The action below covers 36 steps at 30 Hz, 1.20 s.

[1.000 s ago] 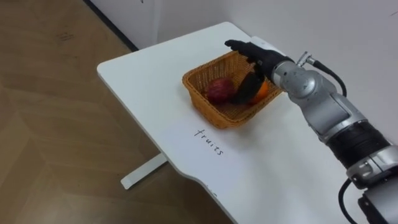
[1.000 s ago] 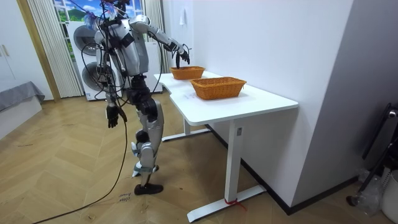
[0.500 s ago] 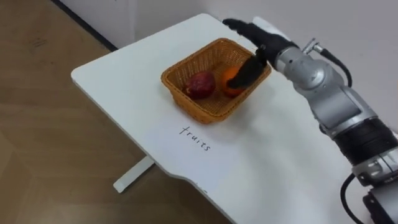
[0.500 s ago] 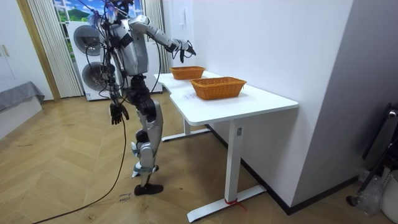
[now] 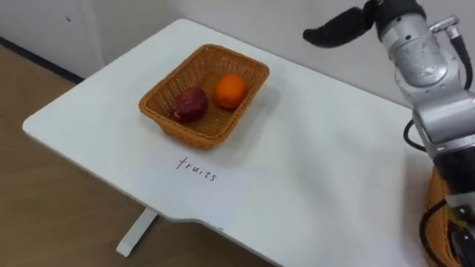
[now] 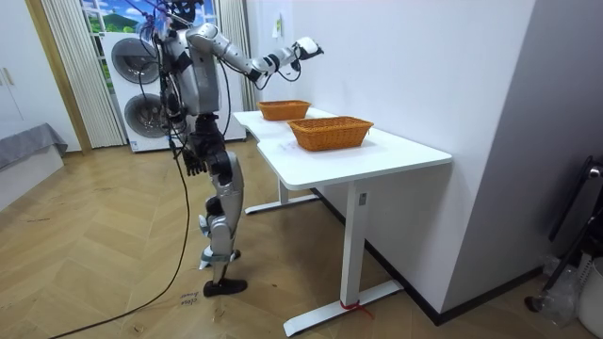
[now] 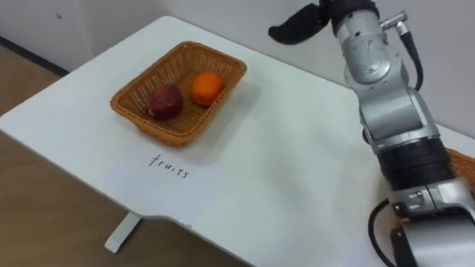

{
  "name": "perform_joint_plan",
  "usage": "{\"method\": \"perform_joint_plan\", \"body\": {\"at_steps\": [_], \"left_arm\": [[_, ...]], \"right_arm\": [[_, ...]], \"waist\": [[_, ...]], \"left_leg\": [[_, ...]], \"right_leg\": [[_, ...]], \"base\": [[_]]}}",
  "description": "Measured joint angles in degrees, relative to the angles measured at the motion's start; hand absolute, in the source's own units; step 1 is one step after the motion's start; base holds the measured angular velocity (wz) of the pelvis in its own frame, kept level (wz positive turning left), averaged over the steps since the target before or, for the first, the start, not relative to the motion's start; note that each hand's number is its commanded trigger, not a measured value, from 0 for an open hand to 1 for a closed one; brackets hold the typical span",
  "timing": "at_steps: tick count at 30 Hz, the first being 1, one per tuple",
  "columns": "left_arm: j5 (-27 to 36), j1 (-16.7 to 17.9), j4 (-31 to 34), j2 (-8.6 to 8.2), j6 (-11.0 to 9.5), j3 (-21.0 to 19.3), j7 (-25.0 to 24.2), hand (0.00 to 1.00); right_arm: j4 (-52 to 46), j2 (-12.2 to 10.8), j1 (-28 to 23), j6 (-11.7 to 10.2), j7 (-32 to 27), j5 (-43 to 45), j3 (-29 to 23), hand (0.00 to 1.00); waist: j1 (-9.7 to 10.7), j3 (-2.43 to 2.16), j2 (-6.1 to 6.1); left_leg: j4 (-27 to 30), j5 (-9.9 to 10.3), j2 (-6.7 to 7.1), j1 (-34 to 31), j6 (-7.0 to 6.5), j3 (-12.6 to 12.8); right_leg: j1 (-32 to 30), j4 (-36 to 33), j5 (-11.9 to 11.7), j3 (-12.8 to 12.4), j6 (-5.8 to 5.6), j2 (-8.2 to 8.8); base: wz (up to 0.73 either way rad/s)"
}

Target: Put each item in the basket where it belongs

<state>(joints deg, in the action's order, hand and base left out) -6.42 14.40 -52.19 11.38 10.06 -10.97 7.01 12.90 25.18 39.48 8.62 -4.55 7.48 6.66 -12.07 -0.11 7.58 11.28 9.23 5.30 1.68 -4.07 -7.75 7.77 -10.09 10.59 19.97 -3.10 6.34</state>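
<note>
A shallow woven wicker basket (image 5: pixel 194 135) sits in the upper left of the left eye view on the white worktop (image 5: pixel 312 148). It holds a dark red round fruit (image 5: pixel 191 104) and an orange (image 5: pixel 231 89), lying side by side and just apart. A handwritten label (image 5: pixel 197 169) in front of it marks it as the fruit basket, so both pieces seem to be sorted. The robot's right hand (image 5: pixel 341 28) hangs high in the upper right of the frame, well clear of the basket, with its dark fingers stretched out and nothing in them, likely raised to pass over the rim. A second wicker basket (image 6: pixel 330 132) stands nearer the middle of the room view; its contents cannot be made out. The left hand (image 6: pixel 192 166) hangs by the robot's hip, and its fingers are too small to read.
</note>
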Motion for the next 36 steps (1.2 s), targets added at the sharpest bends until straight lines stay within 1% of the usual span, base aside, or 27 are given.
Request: {"method": "perform_joint_plan", "body": {"at_steps": [2, 4, 5, 7, 8, 10, 11, 13, 14, 16, 17, 19, 20, 21, 23, 25, 27, 29, 30, 31, 32, 33, 34, 35, 36], "left_arm": [[1.16, -0.46, -0.06, -0.10, -0.72, 0.01, 0.06, 0.00], [1.30, -1.26, -0.06, -0.11, -1.04, 0.01, 0.05, 0.00], [1.27, -1.46, -0.02, -0.14, -1.23, 0.01, 0.03, 0.00], [1.28, -1.90, 0.54, -0.23, -1.85, 0.46, -0.03, 0.00], [1.26, -2.07, 0.57, -0.32, -1.89, 0.45, -0.09, 0.00], [1.26, -2.68, 0.57, -0.78, -2.00, 0.44, -0.49, 0.00], [1.29, -2.69, 0.56, -0.79, -2.11, 0.44, -0.55, 0.00], [1.31, -2.69, 0.56, -0.78, -2.61, 0.34, -0.59, 0.00], [1.37, -2.78, 0.57, -0.77, -2.79, 0.34, -0.59, 0.00], [2.08, -3.29, 0.57, -0.77, -3.05, 0.00, -0.59, 0.00], [2.25, -3.36, 0.61, -0.76, -3.05, -0.09, -0.58, 0.00], [2.42, -3.85, 0.73, -0.73, -3.12, -0.10, -0.59, 0.00], [2.48, -4.00, 0.74, -0.73, -3.20, -0.11, -0.63, 0.00], [2.59, -4.08, 0.87, -0.70, -3.43, -0.16, -0.95, 0.00], [4.69, -3.89, 1.30, -0.70, -3.63, -0.06, -1.14, 0.00], [7.37, -3.79, 1.31, -0.72, -4.16, 0.03, -1.19, 0.00], [8.78, -3.54, 1.30, -0.71, -4.21, -0.01, -1.20, 0.00], [9.63, -3.46, 1.14, -0.75, -4.38, 0.00, -1.28, 0.00], [10.71, -3.27, 1.11, -0.75, -4.90, 0.00, -1.28, 0.00], [11.37, -3.00, 1.11, -0.75, -5.42, -0.01, -1.28, 0.00], [11.53, -2.90, 1.11, -0.75, -5.46, -0.03, -1.28, 0.00], [12.49, -2.74, 1.11, -0.72, -5.58, -0.03, -1.26, 0.00], [12.63, -2.48, 1.11, -0.74, -6.03, -0.04, -1.29, 0.00], [12.63, -2.36, 1.11, -0.77, -6.45, -0.04, -1.35, 0.00], [12.61, -2.02, 1.11, -0.79, -7.10, -0.02, -1.46, 0.00]], "right_arm": [[-1.94, 0.04, -0.08, -0.39, -2.02, 0.06, -1.97, 0.00], [-2.99, 0.62, -0.09, -1.33, -4.45, -0.65, -3.20, 0.00], [-3.00, 0.89, -0.09, -1.41, -4.75, -0.86, -3.47, 0.00], [-3.13, 2.42, -0.09, -1.66, -6.24, -2.07, -3.89, 0.00], [-3.13, 2.64, -0.13, -1.70, -6.37, -2.07, -4.21, 0.00], [-3.14, 3.14, -0.19, -1.76, -6.59, -2.14, -6.35, 0.00], [-3.15, 3.19, -0.19, -1.76, -6.61, -2.22, -6.87, 0.00], [-3.43, 3.54, -0.87, -1.77, -6.84, -3.51, -9.18, 0.00], [-4.06, 3.66, -1.55, -1.77, -7.02, -4.28, -10.03, 0.00], [-7.13, 3.79, -4.68, -1.77, -8.53, -6.51, -12.77, 0.00], [-7.64, 3.80, -5.33, -1.77, -8.77, -6.89, -13.09, 0.00], [-8.36, 3.86, -6.85, -1.75, -9.05, -7.30, -14.22, 0.00], [-8.43, 3.86, -7.14, -1.75, -9.06, -7.27, -14.67, 0.00], [-8.43, 3.86, -7.33, -1.69, -9.13, -7.20, -15.44, 0.00], [-8.49, 4.06, -7.40, -1.65, -9.28, -7.12, -16.51, 0.00], [-9.52, 5.80, -8.59, -1.68, -10.43, -7.16, -17.48, 0.00], [-10.50, 6.14, -9.64, -1.77, -10.96, -7.15, -19.14, 0.00], [-10.77, 6.30, -10.81, -2.40, -11.82, -7.77, -21.65, 0.00], [-10.78, 6.65, -11.63, -2.79, -12.81, -8.48, -23.12, 0.00], [-10.78, 6.75, -12.00, -2.89, -13.76, -8.74, -24.41, 0.00], [-10.77, 6.84, -12.23, -2.92, -14.26, -8.85, -24.91, 0.00], [-10.77, 6.95, -13.31, -3.47, -15.11, -9.24, -26.11, 0.00], [-10.76, 6.98, -14.83, -4.13, -16.08, -9.25, -27.65, 0.00], [-10.76, 7.00, -15.67, -4.46, -16.48, -9.35, -28.63, 0.00], [-10.75, 7.03, -17.62, -5.06, -17.69, -10.10, -30.40, 0.00]], "waist": [[0.76, -0.09, -0.37], [1.66, -0.02, -0.69], [2.22, -0.06, -0.73], [4.20, -0.23, -1.01], [4.57, -0.24, -1.13], [4.96, -0.26, -1.63], [5.30, -0.28, -1.68], [7.15, -0.35, -1.61], [7.34, -0.36, -1.59], [8.19, -0.36, -1.47], [8.52, -0.37, -1.44], [10.13, -0.36, -1.26], [10.34, -0.38, -1.22], [10.55, -0.33, -1.14], [11.90, -0.42, -1.00], [13.18, -0.43, -0.93], [13.56, -0.42, -0.99], [14.46, -0.37, -1.05], [14.93, -0.27, -1.21], [15.21, -0.17, -1.36], [15.37, -0.12, -1.43], [15.88, -0.06, -1.60], [16.86, -0.09, -1.66], [16.99, -0.09, -1.68], [17.32, -0.07, -1.70]], "left_leg": [[0.01, 0.00, -0.41, 0.13, -0.01, 1.39], [-0.34, 0.00, -0.74, 0.74, -0.02, 2.68], [-0.45, 0.00, -0.80, 0.83, -0.02, 2.79], [-0.46, 0.01, -0.93, 0.98, -0.01, 3.08], [-0.52, 0.01, -1.00, 1.09, -0.01, 3.37], [-1.21, 0.01, -1.64, 1.61, 0.00, 5.50], [-1.37, 0.01, -1.79, 1.67, 0.01, 5.99], [-1.75, 0.01, -2.12, 2.19, 0.05, 7.15], [-1.82, 0.04, -2.23, 2.31, 0.08, 7.49], [-2.13, 0.25, -2.68, 2.87, 0.30, 8.74], [-2.20, 0.30, -2.77, 3.03, 0.34, 9.03], [-2.20, 0.48, -3.09, 3.08, 0.46, 10.08], [-2.20, 0.53, -3.23, 2.98, 0.50, 10.37], [-2.14, 0.70, -3.50, 2.88, 0.64, 11.18], [-2.02, 0.88, -3.87, 2.76, 0.80, 12.02], [-2.07, 1.02, -4.25, 2.98, 0.97, 12.69], [-1.93, 1.41, -4.74, 3.20, 1.25, 13.80], [-1.68, 1.68, -5.02, 3.18, 1.41, 14.10], [-1.71, 1.74, -5.18, 3.22, 1.50, 14.25], [-1.80, 1.88, -5.46, 3.51, 1.63, 15.06], [-1.80, 2.01, -5.60, 3.66, 1.74, 15.42], [-1.80, 2.15, -5.79, 3.91, 1.89, 15.59], [-1.81, 2.20, -5.95, 3.94, 1.98, 15.62], [-1.83, 2.23, -6.02, 3.94, 2.03, 15.72], [-1.93, 2.30, -6.19, 3.95, 2.15, 16.09]], "right_leg": [[-0.86, -0.77, -0.10, -1.23, 0.14, -0.12], [-0.93, -0.70, -0.18, -2.66, 0.21, -0.33], [-0.92, -0.67, -0.22, -2.68, 0.27, -0.37], [-0.96, -0.65, -0.34, -3.02, 0.33, -0.45], [-1.06, -0.63, -0.37, -3.52, 0.35, -0.50], [-1.66, -0.63, -0.86, -5.55, 0.58, -1.00], [-1.83, -0.62, -0.93, -5.87, 0.63, -1.12], [-1.94, -0.65, -0.99, -7.04, 0.70, -1.39], [-2.02, -0.65, -1.02, -7.34, 0.75, -1.48], [-2.12, -0.64, -1.15, -8.42, 0.92, -1.85], [-2.13, -0.67, -1.16, -8.72, 0.94, -1.94], [-2.50, -0.77, -1.27, -9.50, 1.13, -2.23], [-2.83, -0.86, -1.35, -9.93, 1.23, -2.37], [-3.23, -0.88, -1.51, -10.58, 1.42, -2.61], [-3.63, -0.85, -1.71, -10.75, 1.63, -2.86], [-3.78, -0.75, -1.92, -11.08, 1.81, -3.21], [-3.89, -0.55, -2.12, -12.16, 2.02, -3.76], [-3.91, -0.51, -2.25, -12.21, 2.14, -4.04], [-3.96, -0.52, -2.28, -12.25, 2.19, -4.19], [-4.08, -0.51, -2.36, -12.39, 2.32, -4.43], [-4.11, -0.48, -2.39, -12.40, 2.37, -4.55], [-3.99, -0.49, -2.40, -12.40, 2.39, -4.74], [-3.94, -0.50, -2.40, -12.31, 2.39, -4.87], [-3.99, -0.49, -2.40, -12.34, 2.39, -4.94], [-4.11, -0.44, -2.41, -12.53, 2.41, -5.14]], "base": [[-0.32], [-0.31], [-0.18], [-0.07], [-0.26], [-0.44], [-0.36], [-0.26], [-0.30], [-0.31], [-0.26], [-0.22], [-0.33], [-0.37], [-0.26], [-0.13], [-0.28], [-0.17], [-0.15], [-0.23], [-0.30], [-0.13], [-0.06], [-0.04], [-0.18]]}}
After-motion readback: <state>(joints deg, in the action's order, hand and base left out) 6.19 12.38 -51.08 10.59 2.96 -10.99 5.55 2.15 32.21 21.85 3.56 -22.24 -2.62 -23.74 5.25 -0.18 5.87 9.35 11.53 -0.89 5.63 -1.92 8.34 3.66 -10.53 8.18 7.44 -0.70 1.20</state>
